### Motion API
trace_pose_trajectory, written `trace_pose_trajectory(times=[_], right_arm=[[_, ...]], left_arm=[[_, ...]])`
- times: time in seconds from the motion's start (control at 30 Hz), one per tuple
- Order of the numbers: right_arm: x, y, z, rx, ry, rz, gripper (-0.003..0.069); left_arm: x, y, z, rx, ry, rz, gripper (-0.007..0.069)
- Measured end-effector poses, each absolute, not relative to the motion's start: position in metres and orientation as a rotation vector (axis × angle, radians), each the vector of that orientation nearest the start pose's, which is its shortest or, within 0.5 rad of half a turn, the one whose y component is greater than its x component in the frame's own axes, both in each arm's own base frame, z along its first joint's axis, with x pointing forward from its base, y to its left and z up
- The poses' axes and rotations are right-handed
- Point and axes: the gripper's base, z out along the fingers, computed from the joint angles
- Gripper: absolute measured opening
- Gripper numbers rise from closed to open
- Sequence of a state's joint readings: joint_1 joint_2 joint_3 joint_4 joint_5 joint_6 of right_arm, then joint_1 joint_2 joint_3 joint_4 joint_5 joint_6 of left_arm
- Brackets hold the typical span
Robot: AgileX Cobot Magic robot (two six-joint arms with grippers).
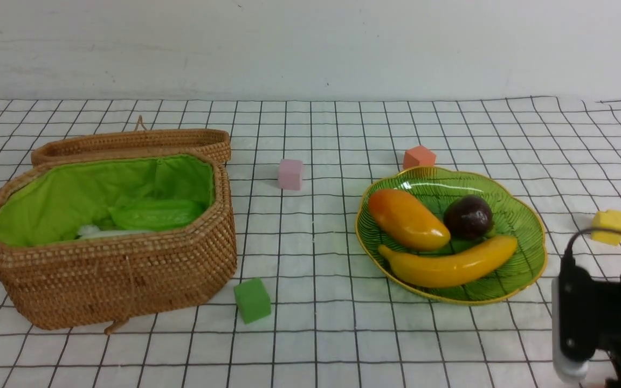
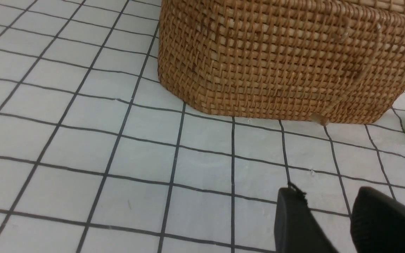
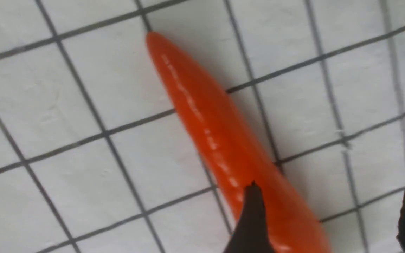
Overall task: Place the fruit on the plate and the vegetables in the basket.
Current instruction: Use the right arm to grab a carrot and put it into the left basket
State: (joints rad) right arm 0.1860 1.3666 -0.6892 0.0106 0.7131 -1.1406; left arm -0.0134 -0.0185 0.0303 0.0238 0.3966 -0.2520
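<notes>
Three fruits: banana (image 1: 450, 264), mango (image 1: 407, 220), mangosteen (image 1: 468, 216), all on plate (image 1: 526, 237)
Basket (image 1: 127, 275): lid off behind it, gourd (image 1: 154, 214) and radish (image 1: 100, 233) inside on green lining
Carrot (image 3: 220, 137): flat on checked cloth (image 1: 310, 334), near right
Right gripper (image 3: 329, 218): jaws apart, straddling carrot's thick end, not clamped
Left gripper (image 2: 332, 221): fingers slightly apart, nothing held, low beside basket
Cubes: green cube (image 1: 252, 300) by basket, rest scattered

Even, diffuse light is filling all three views, leaving only faint shadows. Soft glare is showing on the plate (image 1: 526, 253) and the banana (image 1: 450, 264) at centre right of the front view. The right wrist view is blurring, with the carrot (image 3: 220, 140) and pincer tips out of focus.
</notes>
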Motion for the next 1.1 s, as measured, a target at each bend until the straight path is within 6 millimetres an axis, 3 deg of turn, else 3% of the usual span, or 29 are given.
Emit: trace_pose_trajectory(times=[0.13, 0.27, 0.33, 0.4, 0.43, 0.57, 0.67, 0.7, 0.73, 0.83, 0.87, 0.9, 0.93, 0.97, 1.0, 1.03, 1.1], right_arm=[[0.214, 0.04, 0.176, -1.835, 2.321, -0.149, 0.0535], [0.22, 0.04, 0.154, -1.881, 2.375, -0.115, 0.051], [0.222, 0.041, 0.153, -1.867, 2.417, -0.092, 0.0461], [0.227, 0.042, 0.154, -1.859, 2.472, -0.046, 0.0348], [0.227, 0.043, 0.154, -1.853, 2.481, -0.034, 0.0328], [0.256, 0.057, 0.189, -1.755, 2.492, 0.049, 0.033], [0.281, 0.089, 0.237, -1.625, 2.356, 0.166, 0.033], [0.281, 0.092, 0.238, -1.619, 2.353, 0.184, 0.033], [0.294, 0.12, 0.274, -1.537, 2.193, 0.274, 0.033], [0.305, 0.166, 0.32, -1.42, 1.945, 0.42, 0.033], [0.308, 0.204, 0.349, -1.355, 1.76, 0.524, 0.033], [0.312, 0.224, 0.364, -1.298, 1.675, 0.582, 0.033], [0.313, 0.228, 0.367, -1.296, 1.653, 0.589, 0.033], [0.313, 0.248, 0.376, -1.276, 1.584, 0.638, 0.033], [0.322, 0.288, 0.387, -1.221, 1.466, 0.717, 0.033], [0.32, 0.29, 0.387, -1.23, 1.458, 0.717, 0.033], [0.334, 0.339, 0.38, -1.192, 1.363, 0.765, 0.033]], left_arm=[[0.052, 0.0, 0.168, -0.211, 1.883, -0.157, 0.0239], [0.052, 0.0, 0.168, -0.211, 1.883, -0.157, 0.0239], [0.052, 0.0, 0.168, -0.211, 1.883, -0.157, 0.0239], [0.052, 0.0, 0.168, -0.211, 1.883, -0.157, 0.0239], [0.052, 0.0, 0.168, -0.211, 1.883, -0.157, 0.0239], [0.052, 0.0, 0.168, -0.211, 1.883, -0.157, 0.0239], [0.052, 0.0, 0.168, -0.211, 1.883, -0.157, 0.0239], [0.052, 0.0, 0.168, -0.211, 1.883, -0.157, 0.0239], [0.052, 0.0, 0.168, -0.211, 1.883, -0.157, 0.0239], [0.052, 0.0, 0.168, -0.211, 1.883, -0.157, 0.0239], [0.052, 0.0, 0.168, -0.211, 1.883, -0.157, 0.0239], [0.052, 0.0, 0.168, -0.211, 1.883, -0.157, 0.0239], [0.052, 0.0, 0.168, -0.211, 1.883, -0.157, 0.0239], [0.052, 0.0, 0.168, -0.211, 1.883, -0.157, 0.0239], [0.052, 0.0, 0.168, -0.211, 1.883, -0.157, 0.0239], [0.052, 0.0, 0.168, -0.211, 1.883, -0.157, 0.0239], [0.052, 0.0, 0.168, -0.211, 1.883, -0.157, 0.0239]])
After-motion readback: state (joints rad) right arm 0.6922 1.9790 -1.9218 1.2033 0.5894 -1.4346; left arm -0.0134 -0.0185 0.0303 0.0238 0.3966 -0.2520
